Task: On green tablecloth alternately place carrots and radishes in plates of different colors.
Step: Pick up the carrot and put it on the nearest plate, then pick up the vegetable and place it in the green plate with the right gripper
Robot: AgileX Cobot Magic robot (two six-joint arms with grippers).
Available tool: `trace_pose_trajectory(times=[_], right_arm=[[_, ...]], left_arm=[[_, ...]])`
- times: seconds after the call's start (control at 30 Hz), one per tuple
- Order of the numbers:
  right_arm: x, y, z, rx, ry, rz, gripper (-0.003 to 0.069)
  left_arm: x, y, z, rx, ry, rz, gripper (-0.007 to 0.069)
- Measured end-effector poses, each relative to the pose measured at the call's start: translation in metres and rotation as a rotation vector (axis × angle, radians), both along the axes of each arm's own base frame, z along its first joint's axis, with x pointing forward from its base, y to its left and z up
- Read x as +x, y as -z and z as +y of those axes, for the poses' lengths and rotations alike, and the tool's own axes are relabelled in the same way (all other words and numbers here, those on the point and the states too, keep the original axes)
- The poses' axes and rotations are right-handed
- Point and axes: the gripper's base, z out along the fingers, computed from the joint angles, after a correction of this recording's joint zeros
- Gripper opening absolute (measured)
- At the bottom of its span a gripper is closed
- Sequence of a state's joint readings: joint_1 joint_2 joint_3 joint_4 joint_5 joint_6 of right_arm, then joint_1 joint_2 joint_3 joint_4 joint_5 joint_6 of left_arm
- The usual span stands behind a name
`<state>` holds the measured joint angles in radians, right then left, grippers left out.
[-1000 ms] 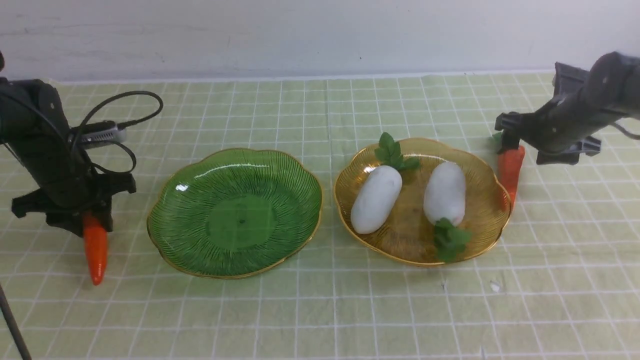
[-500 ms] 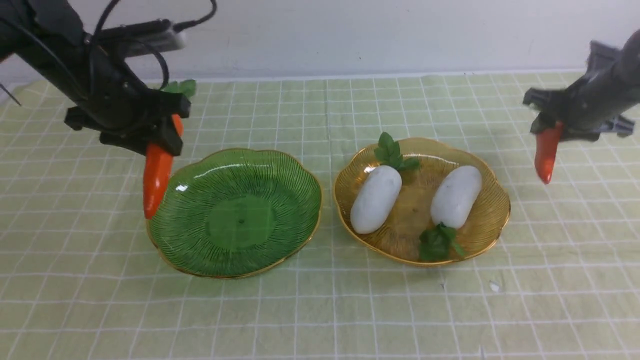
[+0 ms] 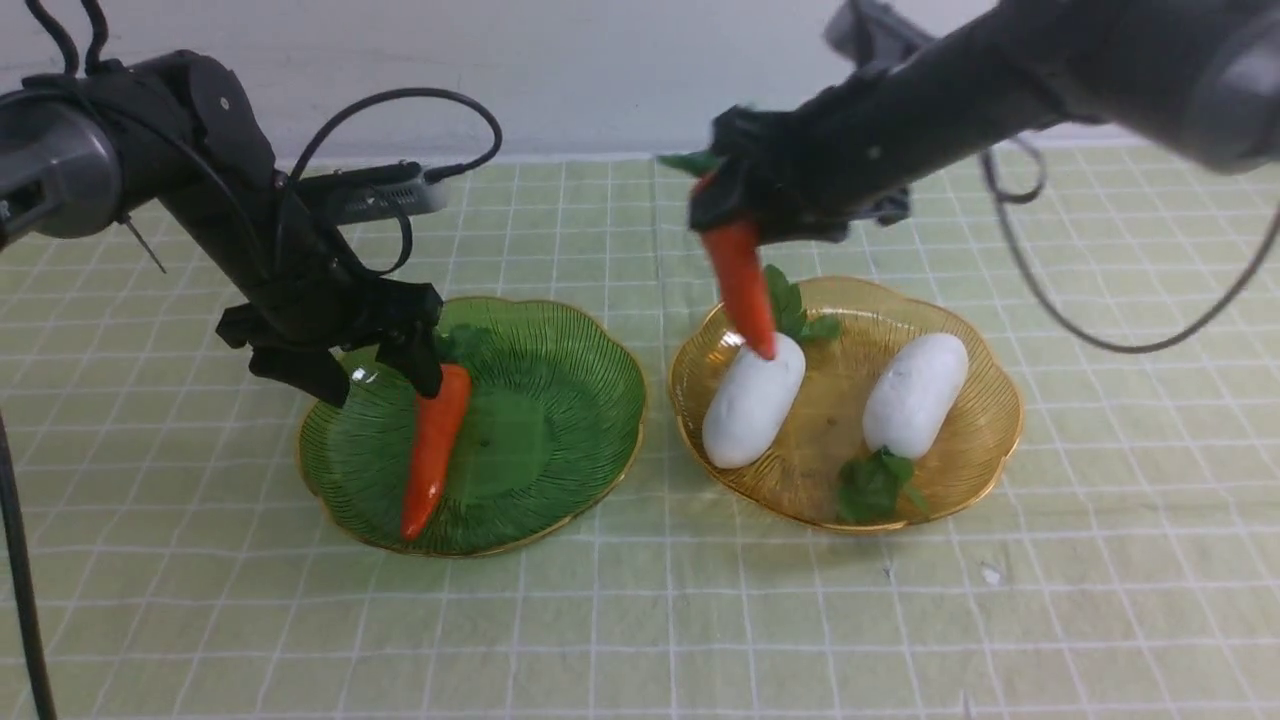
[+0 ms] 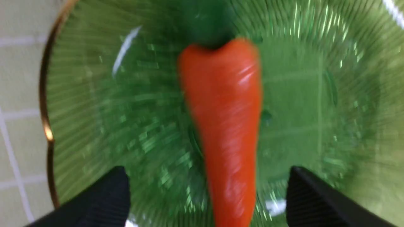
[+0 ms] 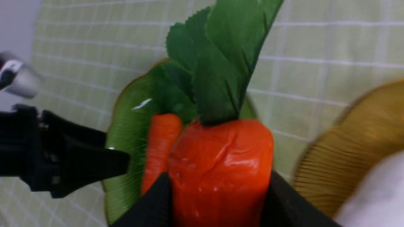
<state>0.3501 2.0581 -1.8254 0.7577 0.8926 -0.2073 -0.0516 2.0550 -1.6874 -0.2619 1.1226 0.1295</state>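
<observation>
The left arm angled down over the green plate (image 3: 585, 350), left claw (image 3: 365, 365) spread wide, released, above the first carrot (image 3: 432, 455) lying inside that plate. The right arm slanted across (from the upper right), right claw (image 3: 730, 215) clenched on the second carrot (image 3: 748, 290), which hung tip-down over the amber plate's (image 3: 985, 445) left radish (image 3: 750, 405).

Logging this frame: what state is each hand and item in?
Left hand, open above the green plate.
Right hand, shut on the raised carrot.
Raised carrot, hanging tip-down in the air.
Other carrot, lying in the green plate, ungripped.
Left radish, lying in the yellow plate.
Right radish, lying in the same plate, not touching the left one.
</observation>
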Motion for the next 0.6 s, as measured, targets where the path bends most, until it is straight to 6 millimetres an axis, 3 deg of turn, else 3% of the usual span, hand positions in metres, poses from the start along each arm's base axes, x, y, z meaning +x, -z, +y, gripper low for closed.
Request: trace_pose_trajectory(times=[0.07, 0.13, 0.2, 0.23, 0.27, 0.3, 0.37, 0.4, 0.47, 0.53, 0.6], right_arm=[[-0.004, 0.016, 0.035, 0.05, -0.036, -0.01, 0.0313], [-0.005, 0.029, 0.051, 0.072, -0.04, -0.004, 0.034], [-0.005, 0.043, 0.066, 0.091, -0.037, 0.006, 0.0391], [-0.005, 0.045, 0.067, 0.091, -0.036, 0.004, 0.0398], [-0.005, 0.059, 0.076, 0.098, -0.035, 0.025, 0.0462], [-0.004, 0.068, 0.079, 0.102, -0.033, 0.045, 0.0502], [-0.004, 0.073, 0.081, 0.107, -0.035, 0.062, 0.0531], [-0.005, 0.08, 0.082, 0.108, -0.043, 0.089, 0.0574], [-0.005, 0.08, 0.079, 0.107, -0.052, 0.103, 0.0584], [-0.005, 0.074, 0.071, 0.107, -0.081, 0.115, 0.0577], [-0.004, 0.053, 0.05, 0.103, -0.13, 0.097, 0.0515]], left_arm=[[-0.002, -0.009, 0.001, 0.017, 0.02, 0.035, 0.0613], [-0.002, -0.019, 0.004, 0.043, 0.019, 0.01, 0.0526], [-0.006, -0.035, 0.008, 0.093, 0.008, -0.024, 0.0347], [-0.007, -0.036, 0.009, 0.102, 0.005, -0.028, 0.0325], [-0.013, -0.051, 0.012, 0.124, -0.003, -0.055, 0.0158], [-0.019, -0.063, 0.014, 0.134, -0.011, -0.081, 0.008], [-0.029, -0.078, 0.015, 0.136, -0.019, -0.111, 0.0043], [-0.047, -0.095, 0.016, 0.134, -0.02, -0.136, 0.0006], [-0.061, -0.103, 0.016, 0.132, -0.02, -0.143, -0.0001], [-0.082, -0.112, 0.017, 0.126, -0.021, -0.153, -0.0008], [-0.11, -0.12, 0.017, 0.115, -0.023, -0.161, -0.0008]])
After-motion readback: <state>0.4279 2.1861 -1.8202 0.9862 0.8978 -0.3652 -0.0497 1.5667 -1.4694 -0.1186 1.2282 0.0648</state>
